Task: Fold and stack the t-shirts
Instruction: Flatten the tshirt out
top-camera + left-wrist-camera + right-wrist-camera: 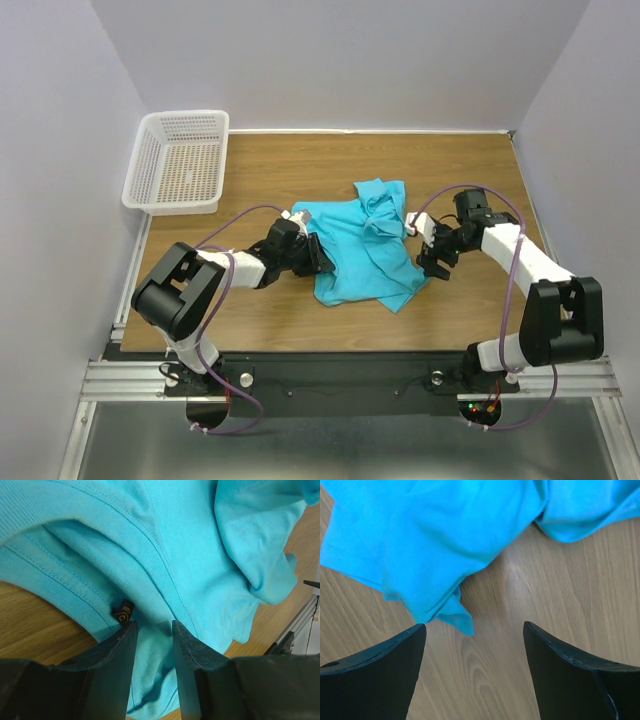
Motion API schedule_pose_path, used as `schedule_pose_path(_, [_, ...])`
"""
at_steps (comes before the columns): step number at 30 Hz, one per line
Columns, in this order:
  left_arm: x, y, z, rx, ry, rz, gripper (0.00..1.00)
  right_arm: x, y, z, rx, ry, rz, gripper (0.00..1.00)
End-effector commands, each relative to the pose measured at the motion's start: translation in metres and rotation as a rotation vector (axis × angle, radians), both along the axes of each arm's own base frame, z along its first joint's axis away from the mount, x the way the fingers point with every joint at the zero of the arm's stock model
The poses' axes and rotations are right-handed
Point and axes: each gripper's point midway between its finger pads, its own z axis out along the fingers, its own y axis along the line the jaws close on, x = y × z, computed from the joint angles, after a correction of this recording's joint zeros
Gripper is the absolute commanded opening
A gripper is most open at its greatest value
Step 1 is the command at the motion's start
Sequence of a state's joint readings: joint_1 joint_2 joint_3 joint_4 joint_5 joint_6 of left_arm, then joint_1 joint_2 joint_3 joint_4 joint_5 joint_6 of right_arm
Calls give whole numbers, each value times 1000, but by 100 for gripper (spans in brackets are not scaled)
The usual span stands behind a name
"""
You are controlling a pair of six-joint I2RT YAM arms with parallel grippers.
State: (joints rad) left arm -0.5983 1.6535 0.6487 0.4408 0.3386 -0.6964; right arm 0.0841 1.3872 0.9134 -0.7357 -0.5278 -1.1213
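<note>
I am looking down on a wood-grain worktop (480, 190) boxed in by plain pale walls (350, 60) on three sides, with a metal rail (350, 380) along the near edge. A white mesh basket (178, 160) sits in the far left corner.

The turquoise t-shirt (365, 250) lies rumpled near the middle of the worktop, between my two arms. As far as I can judge, its longest run goes slantwise from far left to near right. Its ribbed collar (150, 545) and the dark label (122, 614) face my left arm.

The left claw (152, 625) is at that collar edge, half closed with cloth between its fingers, though I cannot tell if it pinches. The right claw (474, 625) stands spread wide over bare wood just beside the shirt's right edge, holding nothing.
</note>
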Motion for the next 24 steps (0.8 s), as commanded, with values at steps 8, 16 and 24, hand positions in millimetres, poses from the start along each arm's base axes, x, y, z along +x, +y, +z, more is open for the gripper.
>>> schedule_pose_path(8, [-20, 24, -37, 126, 100, 1, 46, -2, 12, -23, 44, 62, 204, 79])
schedule_pose_path(16, [-23, 26, -39, 132, 101, 0, 46, -16, 2, -26, -1, 105, 166, 17])
schedule_pose_path(24, [-22, 26, -37, 131, 95, 3, 46, -38, 3, 40, 51, 101, -8, 0])
